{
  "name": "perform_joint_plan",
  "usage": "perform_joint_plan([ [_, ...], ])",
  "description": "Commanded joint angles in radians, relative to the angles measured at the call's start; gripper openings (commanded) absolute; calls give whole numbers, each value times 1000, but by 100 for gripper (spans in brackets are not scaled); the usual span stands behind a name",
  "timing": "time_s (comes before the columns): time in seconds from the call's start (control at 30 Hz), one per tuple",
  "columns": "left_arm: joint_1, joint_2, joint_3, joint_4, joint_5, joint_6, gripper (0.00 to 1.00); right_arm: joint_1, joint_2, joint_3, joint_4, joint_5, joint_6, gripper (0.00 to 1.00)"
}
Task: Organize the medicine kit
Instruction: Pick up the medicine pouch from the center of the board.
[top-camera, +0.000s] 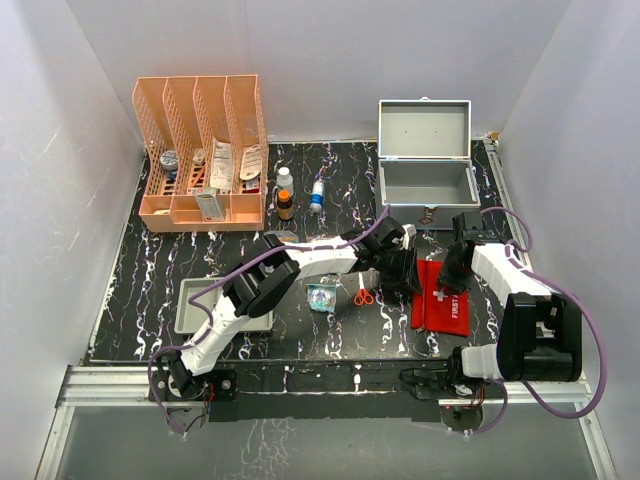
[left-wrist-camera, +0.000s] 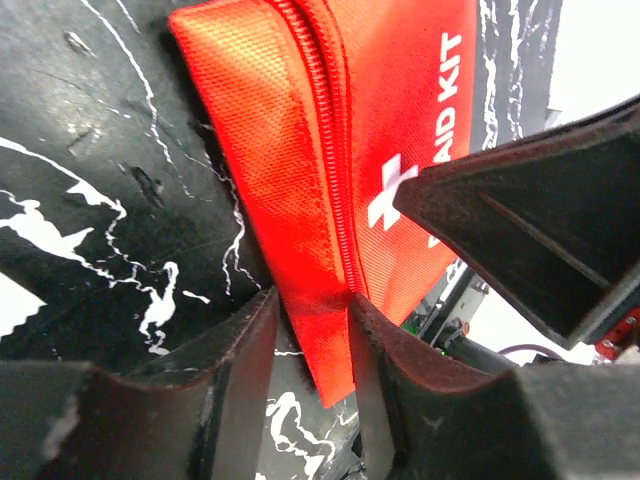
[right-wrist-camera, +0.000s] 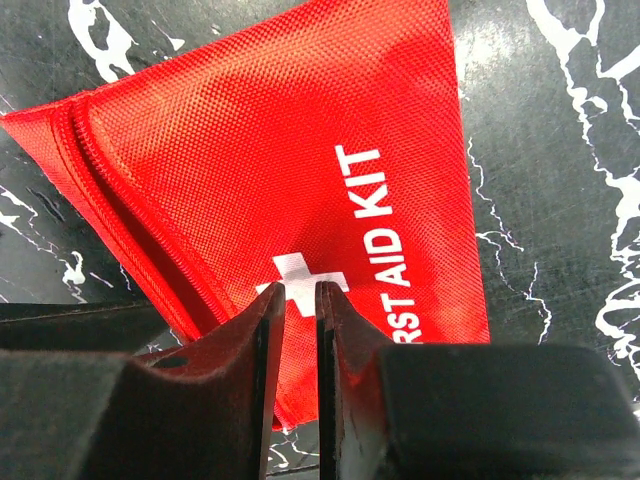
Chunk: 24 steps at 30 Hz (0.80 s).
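The kit (top-camera: 425, 130) stands open at the far right of the counter (top-camera: 150, 260), its lid upright. Just near of it lies a red pouch (top-camera: 440, 310), with both arms on it. The left gripper (left-wrist-camera: 312, 300) has its jaws pinching the pouch's zipper edge, fabric filling the gap. The right gripper (right-wrist-camera: 300, 292) has its jaws almost pressed together, over the white cross. Scissors (top-camera: 364, 293) lie left of the pouch.

My left arm (top-camera: 320, 258) & right arm (top-camera: 497, 266) were white w/ blk joints; purple cables (top-camera: 150, 375) ran along both; fingers (right-wrist-camera: 245, 390) were matte blk wedges.
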Motion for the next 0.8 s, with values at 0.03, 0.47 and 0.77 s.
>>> perform_joint_plan([
  [0.03, -11, 161, -42, -310, -284, 57, 32, -2, -28, 28, 19, 20, 22, 17],
  [0.47, -50, 182, 9, -310, -269, 99, 15, -2, -11, 26, 23, 14, 20, 15],
  [0.77, -37, 91, -73, -240, -183, 172, 38, -2, 24, 23, 31, -3, 21, 14],
])
